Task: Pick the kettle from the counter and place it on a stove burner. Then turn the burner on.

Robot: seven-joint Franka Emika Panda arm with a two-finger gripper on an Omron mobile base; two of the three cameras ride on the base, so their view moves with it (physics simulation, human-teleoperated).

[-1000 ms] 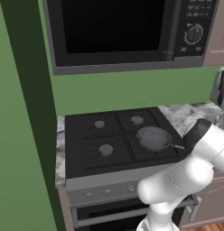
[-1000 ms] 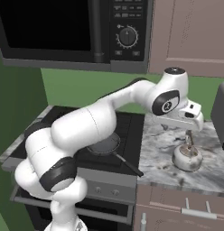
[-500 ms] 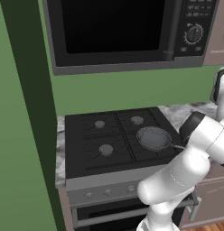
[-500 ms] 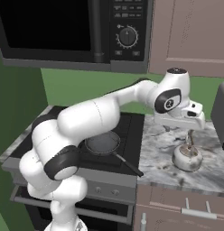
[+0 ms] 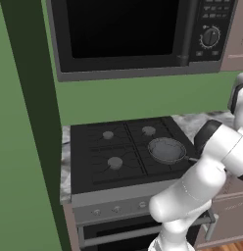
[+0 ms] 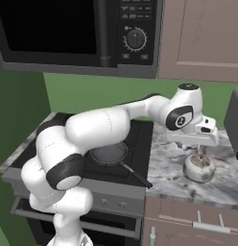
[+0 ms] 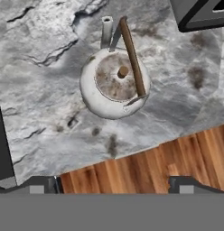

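While the kettle [image 6: 199, 166] sits upright on the counter [image 6: 221, 180], just right of the stove and near the front edge, the gripper [image 6: 201, 150] is held directly above it with the jaws spread wide and nothing grasped. In the hand view the kettle [image 7: 114, 83] is seen from above: rounded white body, small knob at the lid centre, short spout pointing toward the top of that view, and the thin brown handle arched across the lid to the right of the knob. The 2 fingertips [image 7: 45, 185] are seen at the bottom of the hand view, well apart, and clear of the kettle. A strip of wood floor [image 7: 154, 164] is visible past the counter edge in that view. On the stove, a dark frying pan [image 6: 109, 154] is seated on the front right burner, its handle pointing toward the front right corner of the cooktop. In the left base view the pan [image 5: 167, 149] is seen near the right side of the cooktop, and the larger grey burner cap [image 5: 114, 163] at front left is uncovered, with 2 smaller caps behind it. A black microwave [image 6: 77, 33] is mounted above the stove. A dark appliance [image 6: 234, 122] is partly seen at the counter's right end.
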